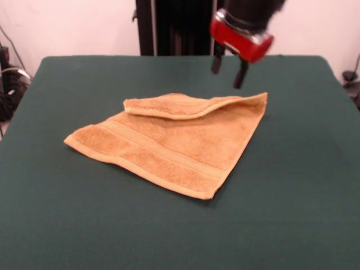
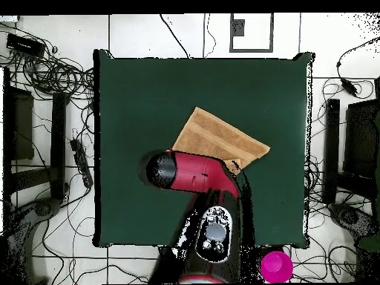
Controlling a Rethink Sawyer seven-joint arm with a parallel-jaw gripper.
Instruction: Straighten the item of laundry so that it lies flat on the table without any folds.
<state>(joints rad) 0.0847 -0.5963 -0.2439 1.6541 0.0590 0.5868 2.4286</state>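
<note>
We see the green worktop filling most of the front view. The red and black arm comes next in size: in the overhead view it reaches from the base at the bottom edge up over the worktop, covering part of the towel.

The towel lies on the worktop around the middle, a bit toward the far side in the front view. It is not flat: its far edge is folded over toward us, forming a narrow flap along the far side that runs from left to the far-right corner. The rest lies spread, with border bands along the near-left edge and one corner pointing near, one left.

The gripper hangs above the worktop, just beyond the towel's far-right corner, clear of the cloth. Its two dark fingers point down with a plain gap between them, and they hold nothing.

A pink round thing sits off the worktop by the base in the overhead view.
</note>
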